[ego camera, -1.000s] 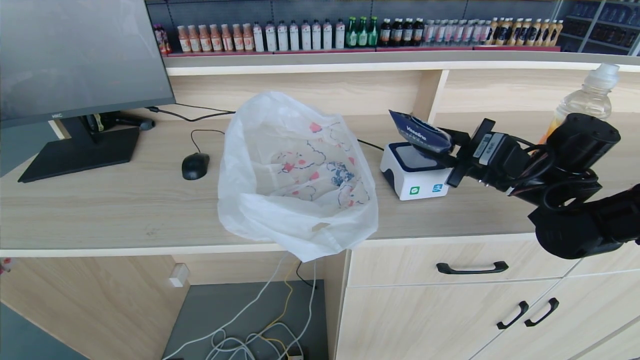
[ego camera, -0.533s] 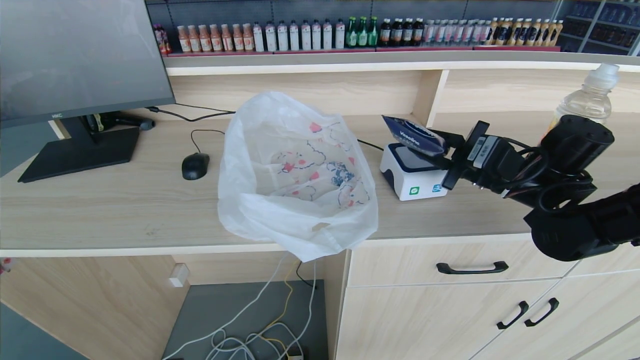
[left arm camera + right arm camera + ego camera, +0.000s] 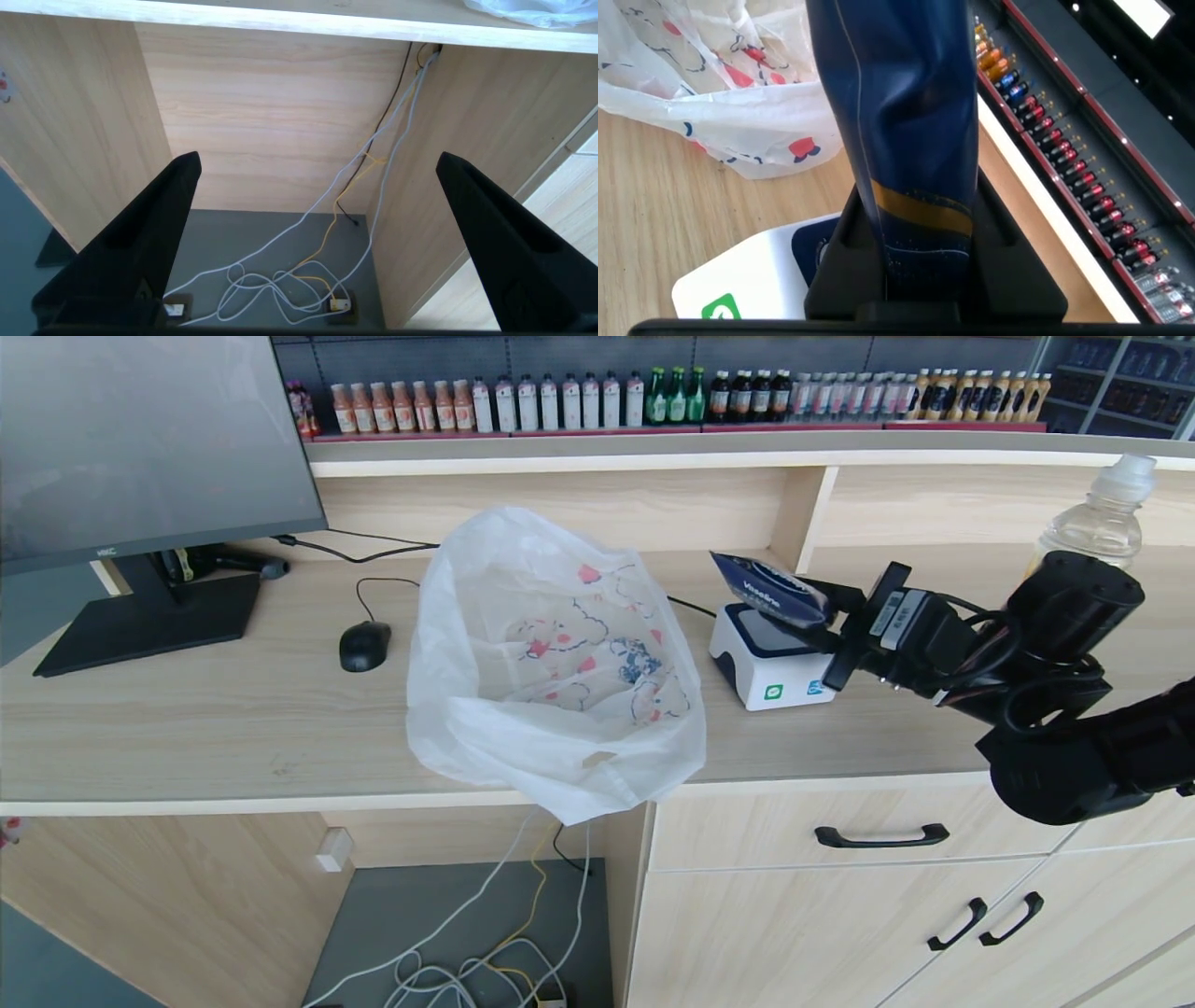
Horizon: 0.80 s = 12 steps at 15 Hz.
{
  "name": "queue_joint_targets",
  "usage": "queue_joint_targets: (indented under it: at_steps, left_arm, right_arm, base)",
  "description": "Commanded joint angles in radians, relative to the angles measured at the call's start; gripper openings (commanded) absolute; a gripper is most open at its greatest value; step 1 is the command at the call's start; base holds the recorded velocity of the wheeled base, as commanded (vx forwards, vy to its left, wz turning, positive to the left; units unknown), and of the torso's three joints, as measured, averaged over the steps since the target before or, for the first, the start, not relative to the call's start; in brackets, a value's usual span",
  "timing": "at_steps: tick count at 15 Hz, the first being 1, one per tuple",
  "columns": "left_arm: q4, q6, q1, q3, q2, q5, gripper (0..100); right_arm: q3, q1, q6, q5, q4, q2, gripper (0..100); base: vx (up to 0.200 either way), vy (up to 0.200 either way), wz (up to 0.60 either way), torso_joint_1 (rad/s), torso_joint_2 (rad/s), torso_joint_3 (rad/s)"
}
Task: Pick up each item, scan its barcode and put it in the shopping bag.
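One blue pouch (image 3: 767, 586) in right claw (image 3: 823, 614) above scanner (image 3: 770, 677), shopping bag (image 3: 551, 653) open

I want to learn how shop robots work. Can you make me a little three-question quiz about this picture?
1. True or false: the blue tube is already inside the shopping bag.
2. Pick one. Where does the right gripper hold the tube, compared with the scanner? A: above it. B: under it. C: far away from it.
3. Fill the gap: the left gripper has its fingers ____ (open or shut).

Key: 1 false; 2 A; 3 open.
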Motion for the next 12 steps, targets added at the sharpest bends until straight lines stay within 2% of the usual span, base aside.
queue_joint_targets:
  at_steps: [1,3,9,12]
  left_arm:
    - [0.000,-0.001,0.000,0.000,0.000,0.000,100]
    - [0.000,-0.001,0.000,0.000,0.000,0.000,100]
    - [0.000,-0.001,0.000,0.000,0.000,0.000,100]
    - [0.000,-0.001,0.000,0.000,0.000,0.000,100]
  right_arm:
    - [0.001,0.003,0.016,-0.002,-0.001,-0.002,0]
    - [-0.004,0.003,0.051,-0.016,-0.001,-0.011,0]
    - [-0.010,0.050,0.229,-0.172,-0.022,-0.077,0]
    - [-0.004,0.081,0.280,-0.210,-0.019,-0.131,0]
  base:
    - [0.000,0.000,0.00,0.000,0.00,0.000]
    - [0.000,0.000,0.00,0.000,0.00,0.000]
    - [0.000,0.000,0.00,0.000,0.00,0.000]
    - [0.000,0.000,0.00,0.000,0.00,0.000]
